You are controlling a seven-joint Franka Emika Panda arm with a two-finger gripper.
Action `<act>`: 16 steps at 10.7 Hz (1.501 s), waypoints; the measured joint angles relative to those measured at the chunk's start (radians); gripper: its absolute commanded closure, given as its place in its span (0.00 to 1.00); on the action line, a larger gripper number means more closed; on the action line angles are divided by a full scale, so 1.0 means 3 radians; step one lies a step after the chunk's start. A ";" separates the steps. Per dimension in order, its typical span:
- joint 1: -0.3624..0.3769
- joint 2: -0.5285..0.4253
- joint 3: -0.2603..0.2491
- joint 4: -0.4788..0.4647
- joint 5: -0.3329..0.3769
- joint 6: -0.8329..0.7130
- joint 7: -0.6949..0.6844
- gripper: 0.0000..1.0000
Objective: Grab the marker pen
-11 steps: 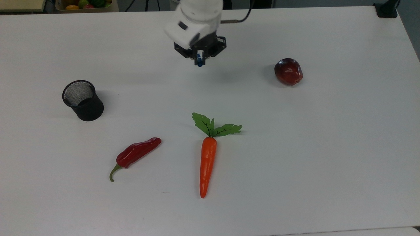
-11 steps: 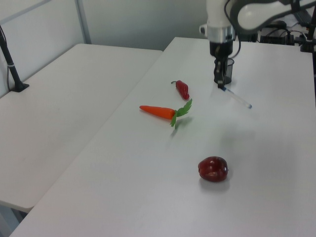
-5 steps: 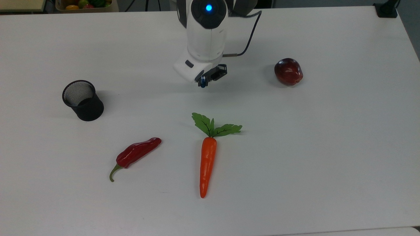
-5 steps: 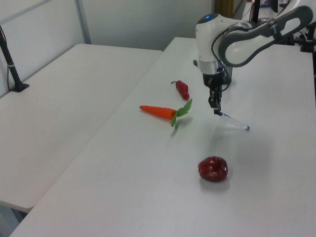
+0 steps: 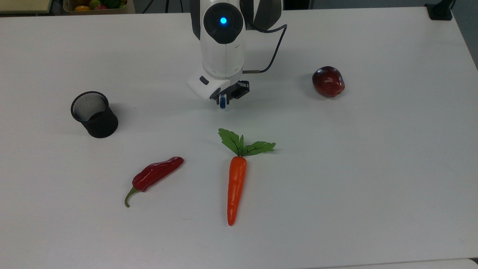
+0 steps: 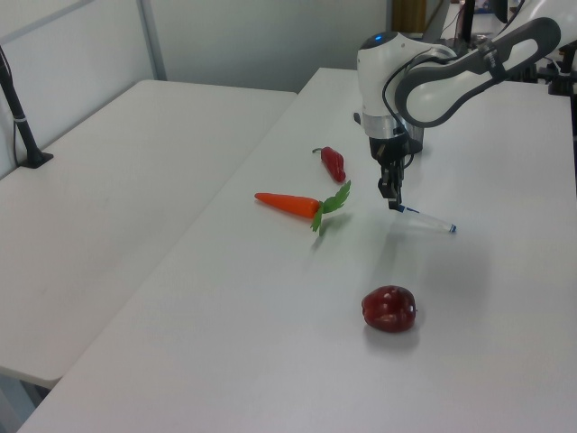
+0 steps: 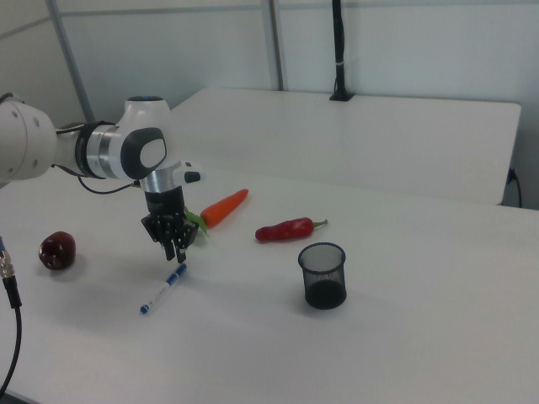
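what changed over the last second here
The gripper carried the marker pen down the top view, from near the far edge toward the carrot, while the arm swung in above it. In the left view the pen dropped lower. Carrot, chili pepper, apple and mesh cup stayed put.

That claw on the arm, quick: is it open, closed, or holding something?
Gripper: opening, letting go of the marker pen just above its blue cap end, with the pen down on the table.
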 measured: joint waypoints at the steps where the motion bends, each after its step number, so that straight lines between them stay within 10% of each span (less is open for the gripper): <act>1: -0.0004 0.0000 0.0000 0.0000 0.0000 0.0000 0.0002 0.00; 9: -0.0005 -0.0104 0.0000 0.0129 -0.0213 0.0000 0.0073 0.00; 16: -0.0091 -0.1131 -0.0002 0.0169 -0.0222 -0.0955 -0.0004 0.00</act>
